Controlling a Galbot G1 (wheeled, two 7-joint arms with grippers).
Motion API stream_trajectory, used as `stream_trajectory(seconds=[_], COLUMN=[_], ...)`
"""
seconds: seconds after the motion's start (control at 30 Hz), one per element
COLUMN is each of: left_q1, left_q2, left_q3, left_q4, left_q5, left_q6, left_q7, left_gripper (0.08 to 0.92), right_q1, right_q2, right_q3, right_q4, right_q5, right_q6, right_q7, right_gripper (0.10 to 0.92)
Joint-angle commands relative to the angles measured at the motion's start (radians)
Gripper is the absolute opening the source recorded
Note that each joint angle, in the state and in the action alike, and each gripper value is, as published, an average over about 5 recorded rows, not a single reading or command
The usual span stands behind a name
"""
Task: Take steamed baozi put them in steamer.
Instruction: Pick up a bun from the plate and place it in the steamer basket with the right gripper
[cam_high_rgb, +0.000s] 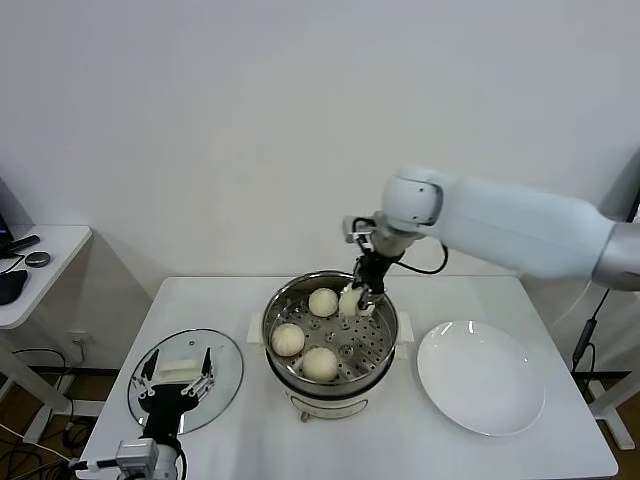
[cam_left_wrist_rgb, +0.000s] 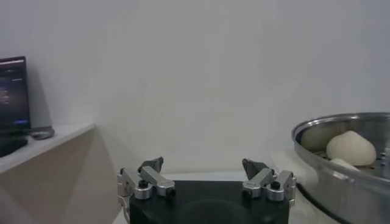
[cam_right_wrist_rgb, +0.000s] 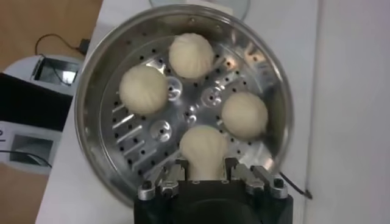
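The steamer (cam_high_rgb: 276, 309) is a shiny steel pot in the middle of the table, with a perforated tray inside. Three baozi (cam_high_rgb: 323, 301) (cam_high_rgb: 288, 340) (cam_high_rgb: 320, 364) lie on the tray. My right gripper (cam_high_rgb: 352, 300) reaches down into the pot's back right part and is shut on the fourth baozi (cam_right_wrist_rgb: 203, 148), just over the tray. The right wrist view shows the steamer (cam_right_wrist_rgb: 86, 103) from above with the other three baozi (cam_right_wrist_rgb: 191, 55) (cam_right_wrist_rgb: 143, 89) (cam_right_wrist_rgb: 244, 114). My left gripper (cam_high_rgb: 178, 385) is open and empty, parked at the table's front left.
A glass lid (cam_high_rgb: 232, 362) with a white handle lies left of the steamer, under the left gripper. A flat white plate (cam_high_rgb: 482, 377) lies to the steamer's right. A side desk (cam_high_rgb: 50, 250) stands at the far left. The left wrist view shows the steamer's rim (cam_left_wrist_rgb: 317, 159).
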Motion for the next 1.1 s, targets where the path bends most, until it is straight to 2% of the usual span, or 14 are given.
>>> stream_trajectory(seconds=[0.03,0.43,0.57,0.9,1.1], left_q1=[-0.003,-0.011,-0.009,0.001,0.001], left_q2=[-0.001,-0.007,-0.006,-0.013,-0.027], left_q3=[-0.007,-0.003,-0.004,-0.007,-0.012], left_q4=[-0.007,-0.003,-0.003,-0.016,-0.014], left_q5=[-0.007,-0.007,-0.007,-0.005,-0.009], left_q6=[0.003,0.004,0.004,0.001,0.0], left_q7=[0.002,0.005,0.006,0.012,0.019], left_gripper=[0.823,0.823,0.823,0.823,0.823], right_q1=[-0.024,-0.042,-0.047,-0.039,-0.057], right_q2=[0.092,0.068,0.066,0.009,-0.114], right_q3=[-0.081,-0.069,-0.06,-0.023,0.136], right_q4=[-0.001,-0.001,-0.002,0.024,0.049], right_q5=[-0.023,-0.078,-0.077,-0.083,-0.053], right_q6=[-0.062,-0.072,-0.075,-0.079,-0.06], right_q7=[0.059,0.082,0.09,0.097,0.123], right_gripper=[0.397,0.41,0.492,0.777,0.822])
